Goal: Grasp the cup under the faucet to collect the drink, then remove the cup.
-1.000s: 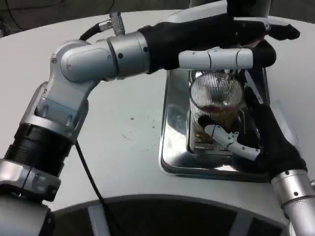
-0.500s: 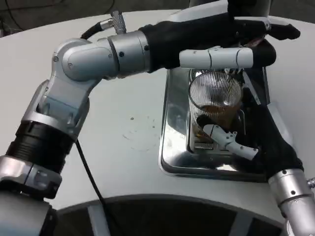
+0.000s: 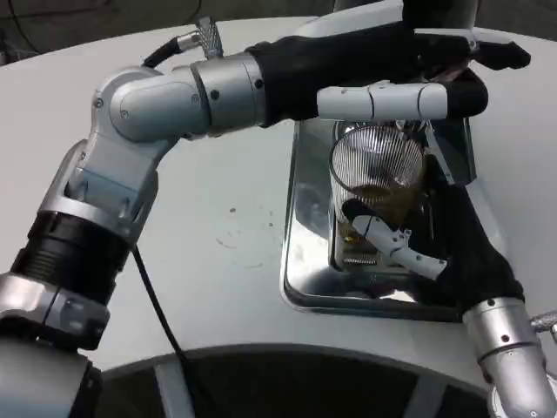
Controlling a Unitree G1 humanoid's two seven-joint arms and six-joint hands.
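Observation:
A clear ribbed cup (image 3: 376,167) with brown drink in its bottom is held above the shiny metal drip tray (image 3: 305,252) at the right. My right hand (image 3: 439,244) grips the cup from the right and front, its white fingers (image 3: 392,239) wrapped across the lower wall. My left hand (image 3: 409,74) reaches across from the left and rests on the dispenser just above the cup's rim, one white finger (image 3: 383,103) lying flat over it. The faucet itself is hidden behind that hand.
The white round table (image 3: 226,226) spreads to the left of the tray, with faint stains on it. My left forearm (image 3: 174,100) spans the upper middle. The table's front edge curves along the bottom.
The cup has shifted slightly left and up with my right hand, whose wrist has moved left. The drink level in the cup looks a little higher. My left hand has stayed put.

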